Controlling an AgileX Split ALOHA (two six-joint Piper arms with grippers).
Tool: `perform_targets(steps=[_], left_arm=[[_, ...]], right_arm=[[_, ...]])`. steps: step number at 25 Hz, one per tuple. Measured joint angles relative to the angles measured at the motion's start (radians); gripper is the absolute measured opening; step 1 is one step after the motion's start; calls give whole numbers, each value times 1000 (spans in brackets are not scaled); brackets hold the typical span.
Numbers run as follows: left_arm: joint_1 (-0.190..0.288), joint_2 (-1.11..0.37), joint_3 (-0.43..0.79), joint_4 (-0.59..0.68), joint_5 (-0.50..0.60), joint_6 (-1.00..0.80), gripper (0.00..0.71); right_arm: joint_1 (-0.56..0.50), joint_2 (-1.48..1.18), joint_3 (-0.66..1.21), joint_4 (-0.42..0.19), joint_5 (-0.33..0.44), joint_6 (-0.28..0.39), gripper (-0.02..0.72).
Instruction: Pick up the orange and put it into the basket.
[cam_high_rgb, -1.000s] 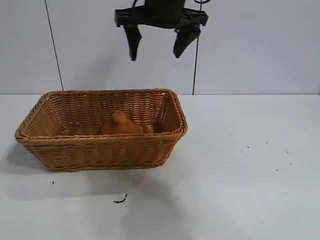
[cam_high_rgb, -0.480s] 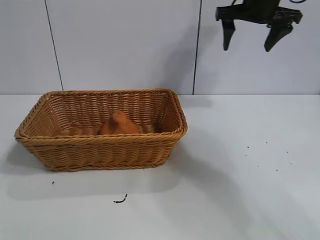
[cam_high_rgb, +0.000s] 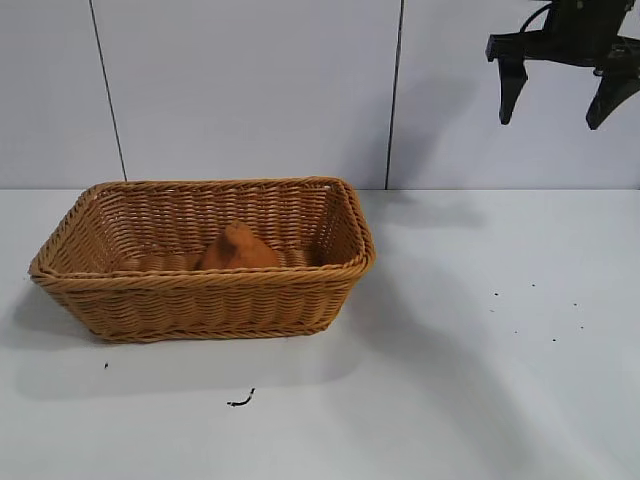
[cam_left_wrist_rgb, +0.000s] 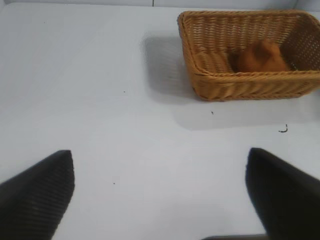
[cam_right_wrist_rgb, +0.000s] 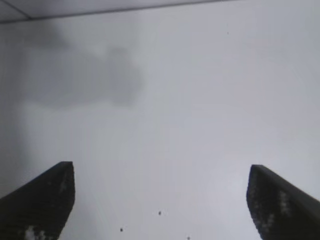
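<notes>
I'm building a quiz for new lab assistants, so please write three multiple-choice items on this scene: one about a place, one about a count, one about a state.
1. Where is the orange?
A. on the table beside the basket
B. inside the basket
C. held in a pincer

2. How many fruits lie in the basket?
A. one
B. two
C. three

3. What state is the right pincer in?
A. shut on the orange
B. shut and empty
C. open and empty

Answers: 1 B, the exterior view shows the orange resting within the wicker walls. 2 A, only a single orange shows inside. 3 C, its fingers stand spread apart high above the table's right side with nothing between them. The left pincer is also open, away from the basket.
</notes>
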Motion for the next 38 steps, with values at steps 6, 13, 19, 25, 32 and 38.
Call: perform_targets(steps=[6, 13, 19, 25, 32, 38], left_arm=[[0, 0, 0, 0, 0, 0, 666], [0, 0, 0, 0, 0, 0, 666], [0, 0, 0, 0, 0, 0, 666], [0, 0, 0, 0, 0, 0, 666], [0, 0, 0, 0, 0, 0, 666], [0, 0, 0, 0, 0, 0, 666]], right_arm=[[7, -289, 413, 30, -1, -34, 638], [8, -659, 830, 52, 0, -61, 638], [8, -997, 1101, 66, 1, -61, 638], [8, -1355, 1330, 66, -61, -65, 638], [8, -1745, 1522, 61, -168, -118, 638], [8, -1969, 1598, 66, -183, -122, 638]])
